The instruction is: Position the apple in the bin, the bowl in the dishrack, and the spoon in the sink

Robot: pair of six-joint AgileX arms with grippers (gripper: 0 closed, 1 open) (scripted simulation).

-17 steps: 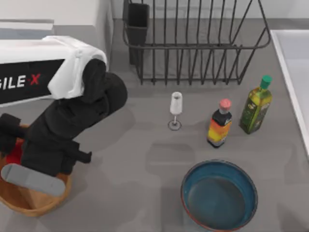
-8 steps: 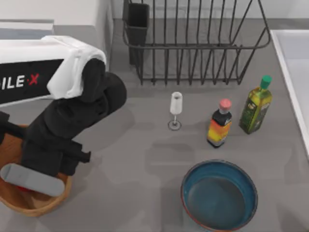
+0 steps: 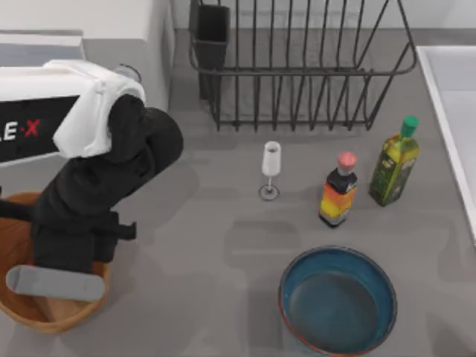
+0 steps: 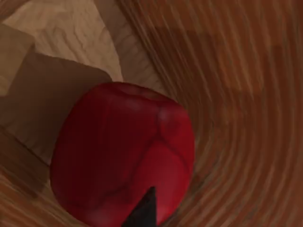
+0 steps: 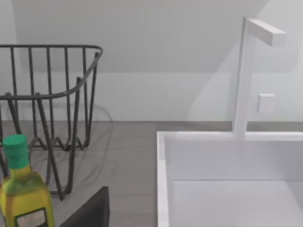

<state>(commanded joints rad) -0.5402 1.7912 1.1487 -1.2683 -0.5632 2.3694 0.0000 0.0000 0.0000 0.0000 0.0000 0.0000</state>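
Red apple (image 4: 123,165), orange wooden bin (image 3: 15,230), teal bowl (image 3: 338,301).

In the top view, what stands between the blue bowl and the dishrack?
In the top view, a sauce bottle with a red cap and a wine glass stand between the bowl and the dishrack.

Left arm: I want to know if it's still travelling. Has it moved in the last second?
Yes. In the top view the left arm has shifted leftward and nearer the camera, away from the dishrack, over the bin.

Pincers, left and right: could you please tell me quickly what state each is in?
Left pincer: over the apple inside the bin; state cannot be told.
Right pincer: near the sink; cannot be told.
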